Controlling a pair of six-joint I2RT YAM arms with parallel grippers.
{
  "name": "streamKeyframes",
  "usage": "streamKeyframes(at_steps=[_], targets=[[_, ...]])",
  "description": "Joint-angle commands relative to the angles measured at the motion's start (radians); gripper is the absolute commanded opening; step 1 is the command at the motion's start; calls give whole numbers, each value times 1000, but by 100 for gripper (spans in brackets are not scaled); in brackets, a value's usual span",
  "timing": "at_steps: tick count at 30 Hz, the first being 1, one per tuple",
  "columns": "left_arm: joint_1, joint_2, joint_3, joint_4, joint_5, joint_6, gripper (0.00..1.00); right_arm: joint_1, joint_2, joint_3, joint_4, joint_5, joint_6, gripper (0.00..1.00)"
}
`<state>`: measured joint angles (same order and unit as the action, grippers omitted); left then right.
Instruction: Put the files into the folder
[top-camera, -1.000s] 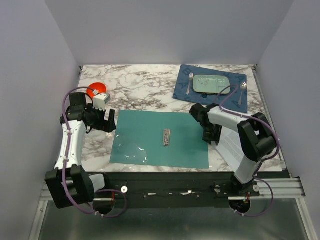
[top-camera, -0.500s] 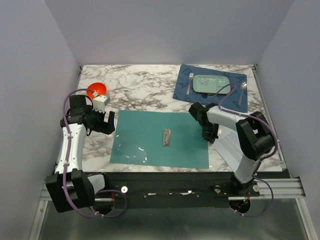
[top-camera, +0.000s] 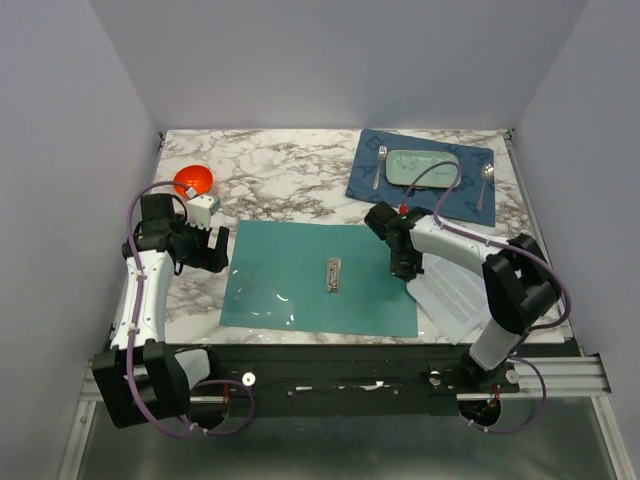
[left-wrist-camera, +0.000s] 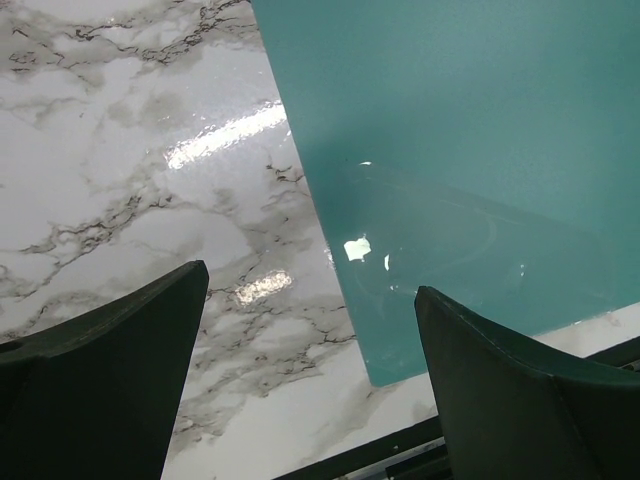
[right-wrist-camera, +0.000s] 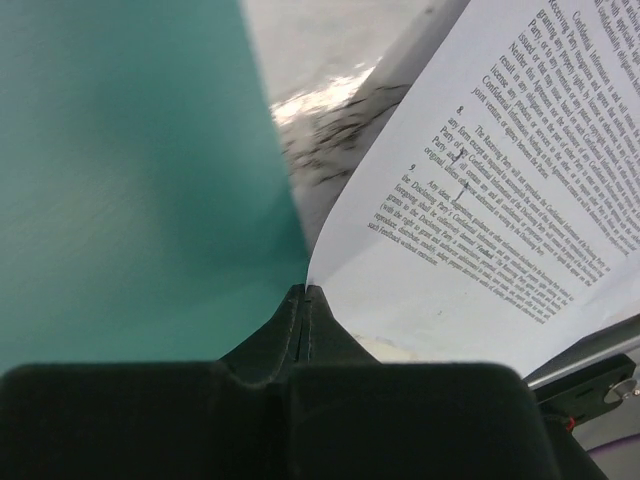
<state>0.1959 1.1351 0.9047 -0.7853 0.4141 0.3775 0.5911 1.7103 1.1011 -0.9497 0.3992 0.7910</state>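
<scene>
Files (right-wrist-camera: 470, 230) white, black-printed; edge curled

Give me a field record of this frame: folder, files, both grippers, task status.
folder: teal, lying open and flat, metal clip at the spine
files: printed sheets to the right of the folder, near corner raised
right gripper: shut on the files' corner, at the folder's right edge
left gripper: open, holding nothing, by the folder's left edge
status: files not yet in the folder
</scene>
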Motion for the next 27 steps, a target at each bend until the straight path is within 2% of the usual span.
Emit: streamKeyframes(at_steps=[1, 7, 12, 18, 20, 21, 22, 23, 24, 26, 27], targets=[[-4, -14, -4, 18, -23, 12, 99, 136, -32, 86, -1, -60, 2, 0], [-4, -18, -9, 15, -34, 15, 99, 328, 3, 167, 22, -126, 39, 0], [-3, -29, -4, 3, -44, 24, 99, 459, 104, 258, 97, -209, -58, 0], [-3, -44, -1, -11, -55, 32, 99, 503, 172, 327, 121, -257, -101, 0], [-4, -51, 3, -14, -58, 34, 99, 503, 161, 333, 124, -246, -105, 25], [-4, -51, 3, -17, -61, 37, 99, 501, 147, 324, 140, -244, -113, 33], [-3, -51, 6, -22, -61, 35, 99, 500, 102, 312, 150, -237, -114, 55], [-4, -52, 8, -25, -63, 37, 99, 498, 74, 301, 157, -221, -113, 68], [-4, -54, 8, -28, -67, 40, 99, 480, 45, 286, 178, -209, -108, 75], [-4, -64, 3, -29, -75, 44, 99, 445, -59, 221, 192, -186, -107, 81], [-4, -67, 0, -29, -77, 47, 99, 390, -95, 197, 198, -181, -105, 84]])
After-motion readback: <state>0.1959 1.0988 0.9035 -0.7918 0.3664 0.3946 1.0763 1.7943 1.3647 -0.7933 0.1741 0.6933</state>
